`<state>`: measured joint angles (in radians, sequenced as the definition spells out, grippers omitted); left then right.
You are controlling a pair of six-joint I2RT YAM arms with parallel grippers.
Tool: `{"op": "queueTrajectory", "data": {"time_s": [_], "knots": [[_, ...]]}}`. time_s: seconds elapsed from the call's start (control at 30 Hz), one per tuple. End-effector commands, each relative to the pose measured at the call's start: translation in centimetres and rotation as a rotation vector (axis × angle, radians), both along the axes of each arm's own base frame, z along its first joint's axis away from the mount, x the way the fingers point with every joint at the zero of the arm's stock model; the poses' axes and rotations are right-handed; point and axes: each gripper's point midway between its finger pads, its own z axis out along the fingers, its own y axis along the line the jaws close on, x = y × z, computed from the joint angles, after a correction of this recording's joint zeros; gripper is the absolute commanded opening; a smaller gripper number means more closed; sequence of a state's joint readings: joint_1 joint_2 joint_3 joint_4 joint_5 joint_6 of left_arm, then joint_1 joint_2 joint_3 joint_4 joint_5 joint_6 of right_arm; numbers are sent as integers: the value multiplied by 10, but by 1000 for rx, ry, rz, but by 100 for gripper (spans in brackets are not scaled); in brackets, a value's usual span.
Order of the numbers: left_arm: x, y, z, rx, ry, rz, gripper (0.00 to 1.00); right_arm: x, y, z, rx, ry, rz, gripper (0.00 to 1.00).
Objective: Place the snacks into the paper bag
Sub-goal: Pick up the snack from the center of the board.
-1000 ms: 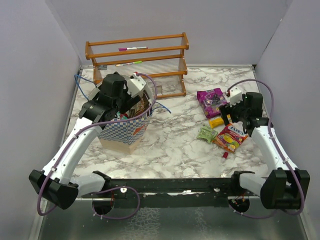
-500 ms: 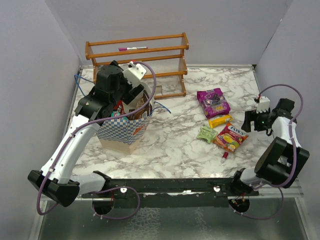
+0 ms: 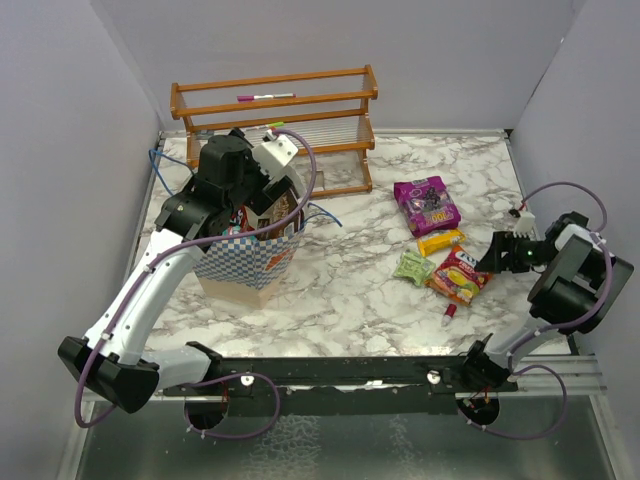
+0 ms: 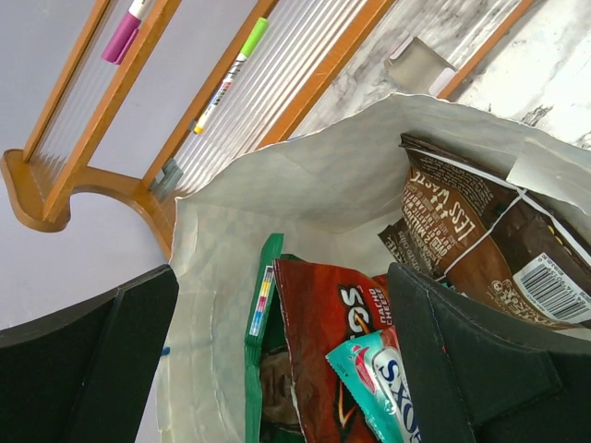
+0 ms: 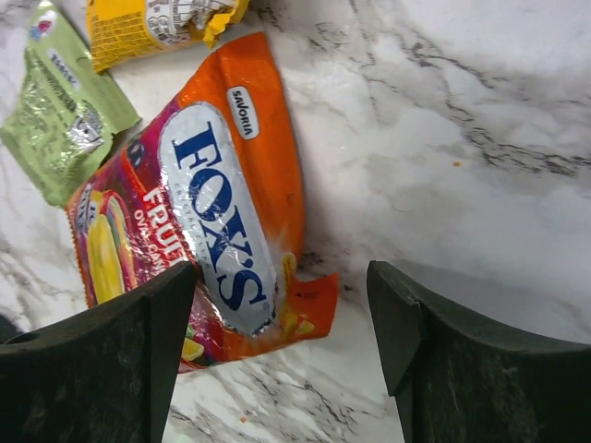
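Note:
The checkered paper bag (image 3: 262,256) stands at the left. My left gripper (image 3: 262,205) is open and empty just above its mouth. In the left wrist view the bag (image 4: 222,277) holds a red Doritos packet (image 4: 328,341), a green packet (image 4: 263,314), a teal candy pack (image 4: 383,378) and a brown bag (image 4: 471,240). On the marble at the right lie a magenta pack (image 3: 427,204), a yellow pack (image 3: 441,242), a small light-green pack (image 3: 413,266) and a red-yellow Fox's pack (image 3: 462,274). My right gripper (image 3: 503,250) is open, just right of the Fox's pack (image 5: 212,231).
A wooden rack (image 3: 275,125) with markers stands behind the bag. A tiny red-pink cap-like object (image 3: 451,312) lies near the front edge. Grey walls close in on the left, back and right.
My right arm has pulled back toward the right wall and folded, its gripper now low beside the Fox's pack. My left gripper has lifted slightly above the bag's mouth.

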<state>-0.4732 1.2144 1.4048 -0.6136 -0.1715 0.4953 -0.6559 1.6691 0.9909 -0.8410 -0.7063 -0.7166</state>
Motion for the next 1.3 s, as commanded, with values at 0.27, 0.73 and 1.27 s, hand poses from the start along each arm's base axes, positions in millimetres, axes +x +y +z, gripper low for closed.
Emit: {"op": "queueTrajectory", "data": {"time_s": [0.27,0.73,1.27], "knots": [[-4,-11,3,-38,-3,-50,99,-1,31,7,228,-21,80,37],[-4,-7,19,-51,-40,-31,99,20,24,62,213,-146,147,1],[-2,-2,35,-75,-82,9,99,25,47,159,167,-363,268,1]]}}
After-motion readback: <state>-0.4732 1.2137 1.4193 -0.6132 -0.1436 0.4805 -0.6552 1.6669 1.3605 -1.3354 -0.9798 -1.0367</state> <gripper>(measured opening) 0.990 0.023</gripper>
